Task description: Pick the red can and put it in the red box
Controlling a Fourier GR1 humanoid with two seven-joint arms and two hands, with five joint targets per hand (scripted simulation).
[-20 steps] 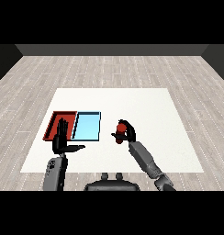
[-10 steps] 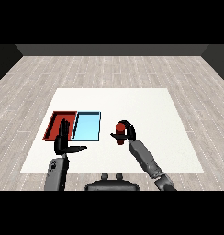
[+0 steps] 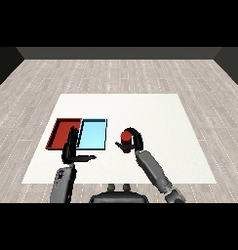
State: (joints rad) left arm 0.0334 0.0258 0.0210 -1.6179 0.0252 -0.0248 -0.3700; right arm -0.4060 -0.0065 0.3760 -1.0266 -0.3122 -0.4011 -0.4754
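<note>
The right robot hand point(image 3: 134, 140) stays curled around the red can point(image 3: 125, 139), barely moved, at 3 o'clock from the light blue tray point(image 3: 93, 135); left robot hand point(image 3: 72, 151) remains open beside the red tray point(image 3: 62, 134) on the desk point(image 3: 155, 112)

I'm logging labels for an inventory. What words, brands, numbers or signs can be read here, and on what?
None can be read.
The red can, held in the right hand: no label shows.
The red tray and light blue tray: plain, unmarked.
The white table: unmarked.
</note>
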